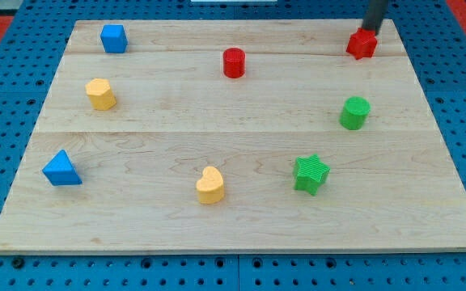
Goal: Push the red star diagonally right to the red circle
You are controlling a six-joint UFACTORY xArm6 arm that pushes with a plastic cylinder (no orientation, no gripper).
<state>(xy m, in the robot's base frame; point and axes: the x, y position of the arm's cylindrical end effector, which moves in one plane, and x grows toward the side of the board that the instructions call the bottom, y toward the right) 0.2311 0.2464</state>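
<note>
**Operator:** Report the board [241,218], starting at the view's bottom edge.

**Arm:** Bottom row first. A yellow heart [210,186] stands left of centre. A green star [311,174] stands to its right, well apart from it. A blue triangle [61,169] sits near the board's left edge.

**Operator:** Middle band?

**Arm:** A green cylinder [354,112] stands on the view's right, above the green star and apart from it. A yellow block [100,94], shape rounded but not clear, stands on the left.

**Operator:** Top band, and the task items?

**Arm:** A red cylinder [234,62], the task's red circle, stands near the middle of the top band. A blue block [113,38] sits toward the top left corner. The red star [362,44] sits near the top right corner, well apart from the red cylinder and to its right.

**Operator:** State of your end piece?

**Arm:** I carry a plain rod, so there is nothing to spread or pinch. My tip [370,32] is at the red star's upper right side, just beside it or touching; I cannot tell which. The rod enters from the view's top edge.
</note>
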